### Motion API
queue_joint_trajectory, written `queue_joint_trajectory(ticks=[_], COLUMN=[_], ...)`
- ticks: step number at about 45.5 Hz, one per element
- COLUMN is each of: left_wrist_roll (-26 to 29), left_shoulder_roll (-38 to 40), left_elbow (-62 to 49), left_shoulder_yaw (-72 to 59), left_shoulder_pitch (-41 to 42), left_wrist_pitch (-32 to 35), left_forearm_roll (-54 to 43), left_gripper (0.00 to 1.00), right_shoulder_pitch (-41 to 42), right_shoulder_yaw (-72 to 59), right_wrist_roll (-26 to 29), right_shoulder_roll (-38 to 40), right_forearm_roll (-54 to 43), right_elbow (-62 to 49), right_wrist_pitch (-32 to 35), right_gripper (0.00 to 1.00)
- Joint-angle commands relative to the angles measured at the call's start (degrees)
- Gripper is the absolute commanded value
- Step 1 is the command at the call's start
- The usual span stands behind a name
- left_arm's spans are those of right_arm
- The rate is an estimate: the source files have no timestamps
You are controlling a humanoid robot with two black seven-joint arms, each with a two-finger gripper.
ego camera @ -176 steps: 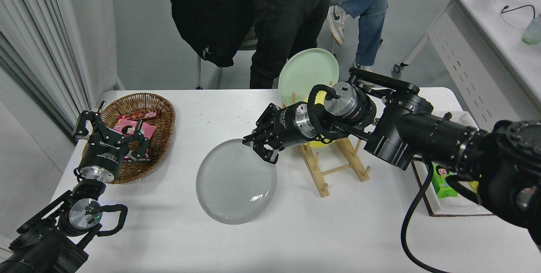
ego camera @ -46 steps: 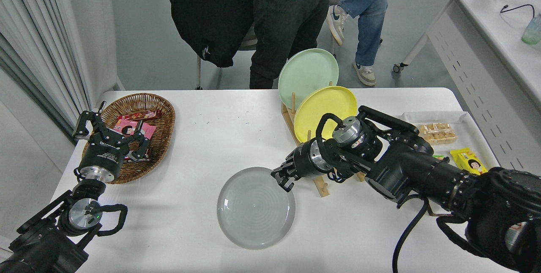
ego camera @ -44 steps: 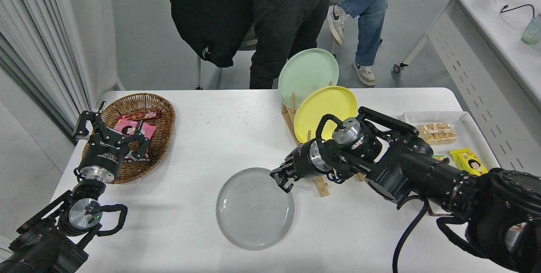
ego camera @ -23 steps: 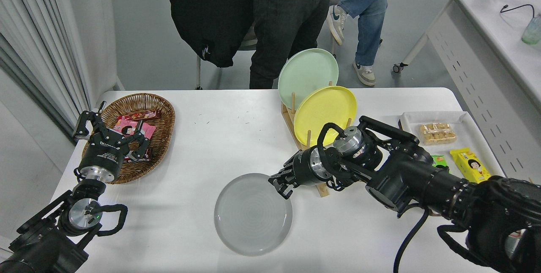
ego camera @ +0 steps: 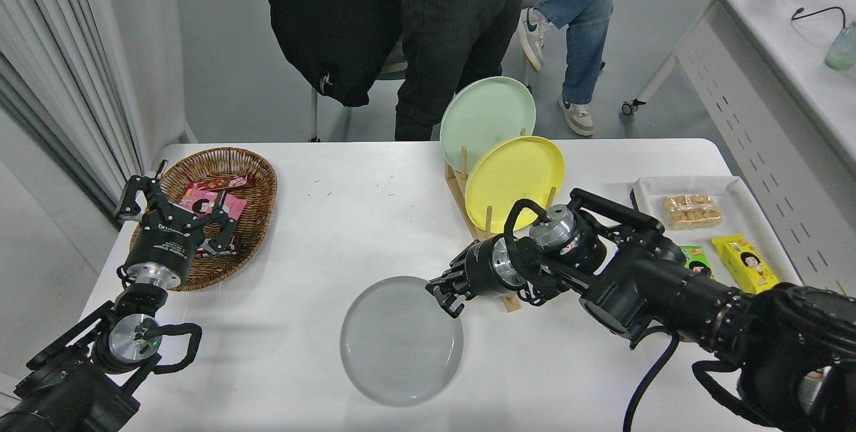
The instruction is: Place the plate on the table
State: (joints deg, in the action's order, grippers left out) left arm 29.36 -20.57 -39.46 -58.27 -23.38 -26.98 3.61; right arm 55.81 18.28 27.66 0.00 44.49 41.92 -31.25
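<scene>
The light grey plate (ego camera: 400, 342) lies flat on the white table (ego camera: 321, 218), near its front middle. My right gripper (ego camera: 444, 296) reaches in from the right and is shut on the plate's upper right rim, low over the tabletop. My left gripper (ego camera: 175, 212) is parked at the lower left above the basket, open and empty.
A wooden rack (ego camera: 468, 208) behind my right arm holds a yellow plate (ego camera: 515, 174) and a mint green plate (ego camera: 487, 114). A wicker basket (ego camera: 257, 181) of snacks stands at the left, a white tray (ego camera: 645, 186) of snacks at the right. People stand at the far side.
The plate has come down from a slight tilt to lie flat, a little nearer the front edge. My right gripper came down with it and stays on the rim.
</scene>
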Motion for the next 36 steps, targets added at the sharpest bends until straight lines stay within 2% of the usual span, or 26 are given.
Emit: queue_joint_trajectory(ticks=[1,36], left_wrist_roll=[0.0,0.0], left_shoulder_roll=[0.0,0.0], left_elbow=[0.0,0.0], left_shoulder_yaw=[0.0,0.0], left_shoulder_pitch=[0.0,0.0], left_wrist_pitch=[0.0,0.0], left_forearm_roll=[0.0,0.0], left_gripper=[0.98,0.98], right_shoulder_pitch=[-0.27,-1.23], right_shoulder_yaw=[0.0,0.18], right_wrist_roll=[-0.06,-0.67], right_shoulder_roll=[0.0,0.0], right_forearm_roll=[0.16,0.42], right_elbow=[-0.69,-1.13], right_wrist_pitch=[0.05,-0.3], right_gripper=[0.0,0.0])
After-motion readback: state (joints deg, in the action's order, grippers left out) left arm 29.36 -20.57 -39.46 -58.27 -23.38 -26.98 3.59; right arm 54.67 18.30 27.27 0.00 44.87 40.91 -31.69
